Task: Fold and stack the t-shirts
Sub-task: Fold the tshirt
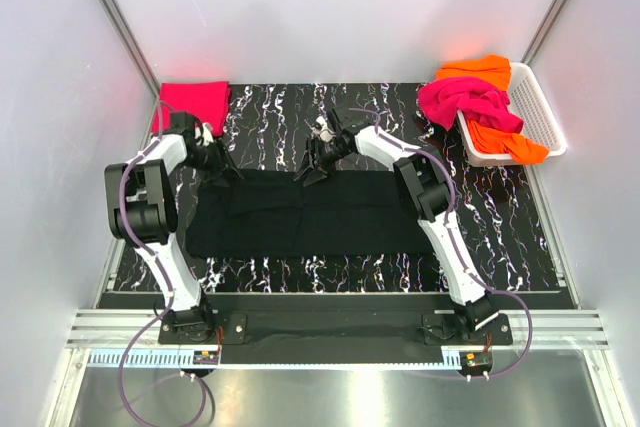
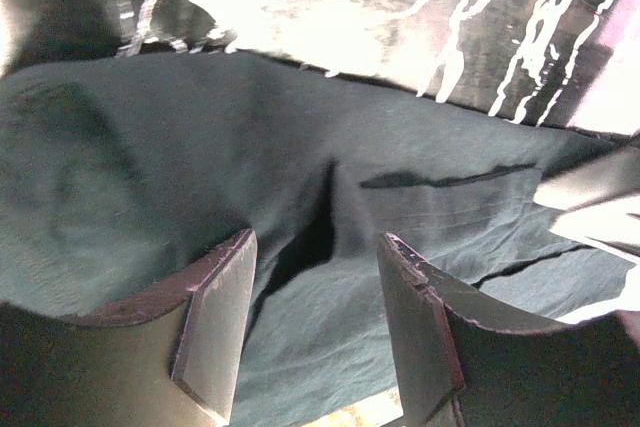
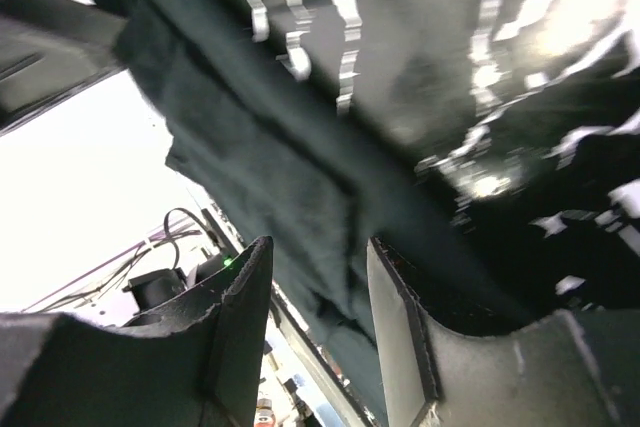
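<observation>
Folding the black t-shirt [image 1: 300,215], spread flat on the table [image 1: 500,237], left gripper [image 2: 315,247] and right gripper [image 3: 318,247] gaping over its far edge, clamping nothing yet, needing next a pinch and a pull nearward.

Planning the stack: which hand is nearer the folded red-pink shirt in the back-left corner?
Left. The left hand is just in front of the red-pink shirt, at the far-left corner of the black shirt; the right hand is farther right, near mid-table.

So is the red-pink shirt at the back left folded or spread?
Folded: the red-pink shirt lies as a compact, straight-edged rectangle.
</observation>
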